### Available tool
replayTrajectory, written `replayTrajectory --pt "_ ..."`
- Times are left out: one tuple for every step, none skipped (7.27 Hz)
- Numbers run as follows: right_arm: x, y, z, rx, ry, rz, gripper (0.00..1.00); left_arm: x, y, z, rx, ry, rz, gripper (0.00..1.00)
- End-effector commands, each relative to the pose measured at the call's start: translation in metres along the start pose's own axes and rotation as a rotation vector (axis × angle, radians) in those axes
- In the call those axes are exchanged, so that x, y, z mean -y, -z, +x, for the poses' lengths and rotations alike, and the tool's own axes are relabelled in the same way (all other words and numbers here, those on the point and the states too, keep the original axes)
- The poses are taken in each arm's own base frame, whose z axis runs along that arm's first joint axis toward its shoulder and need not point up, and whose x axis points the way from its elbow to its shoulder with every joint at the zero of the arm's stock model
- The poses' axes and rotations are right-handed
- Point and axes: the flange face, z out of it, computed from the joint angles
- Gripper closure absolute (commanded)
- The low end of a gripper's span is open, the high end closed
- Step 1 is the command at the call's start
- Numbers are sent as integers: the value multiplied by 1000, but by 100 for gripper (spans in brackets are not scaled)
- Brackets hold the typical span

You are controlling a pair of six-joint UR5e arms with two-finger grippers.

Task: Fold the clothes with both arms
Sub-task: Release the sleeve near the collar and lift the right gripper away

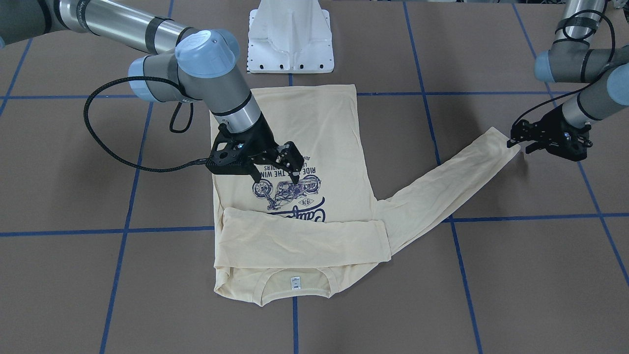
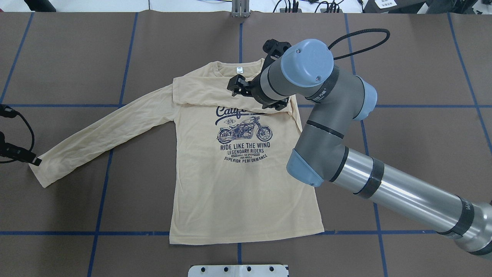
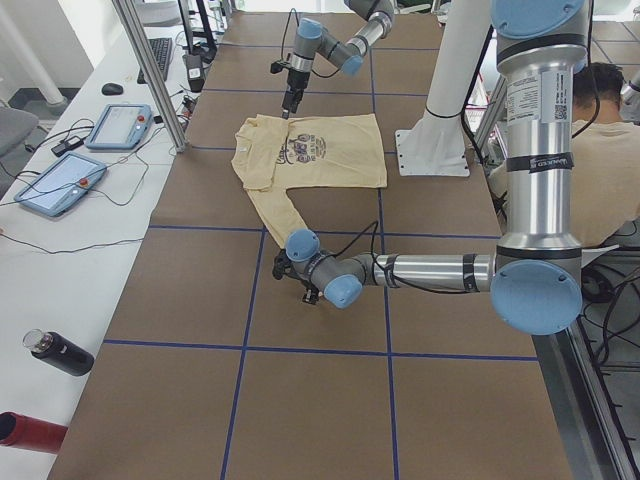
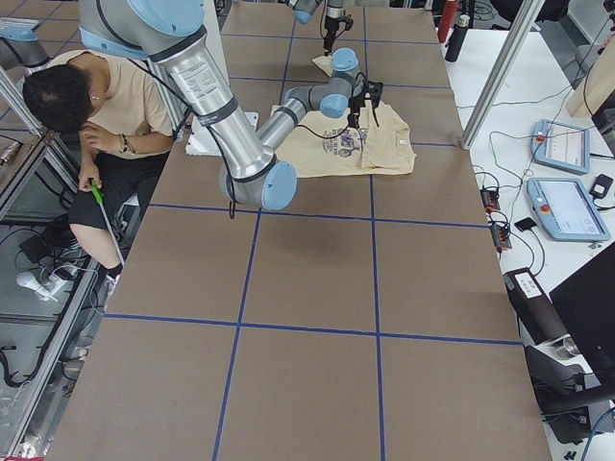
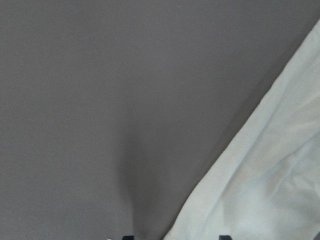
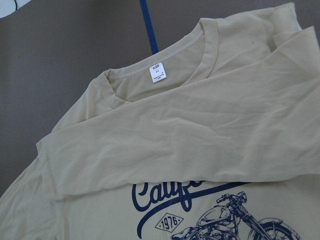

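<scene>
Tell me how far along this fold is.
Done: one sleeve lies folded across the chest of the shirt. In hand: left fingers open at the end of the outstretched sleeve; right fingers open above the print. Left: that sleeve, then the body.

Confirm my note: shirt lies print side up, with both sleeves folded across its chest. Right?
Only one sleeve is folded across the chest of the shirt; the other sleeve lies stretched out flat, its cuff by the left pincer, as the overhead exterior view shows. Print side up is correct.
</scene>
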Motion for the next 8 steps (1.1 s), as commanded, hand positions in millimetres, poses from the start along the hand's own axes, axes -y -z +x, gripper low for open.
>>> replayTrajectory --pt "0 -2 4 -7 -2 0 1 -1 -3 2 -2 -5 -8 45" --pt "0 -1 4 -6 -2 0 1 -1 -4 2 0 -5 -8 68" --pt "0 -2 4 -7 -2 0 1 -2 -4 1 -1 -5 -10 100" --pt "1 -1 4 -5 -2 0 2 -2 -1 6 -10 -15 -6 100" --pt "12 9 9 0 -13 -14 2 -3 10 18 -66 -26 -16 100" --pt "32 35 56 -5 -38 -40 1 -11 47 58 -143 -46 2 100" --pt "61 65 103 -9 -26 -65 1 -6 81 108 -187 11 36 100" --pt "87 77 149 -42 1 -78 1 14 102 149 -229 100 65 100"
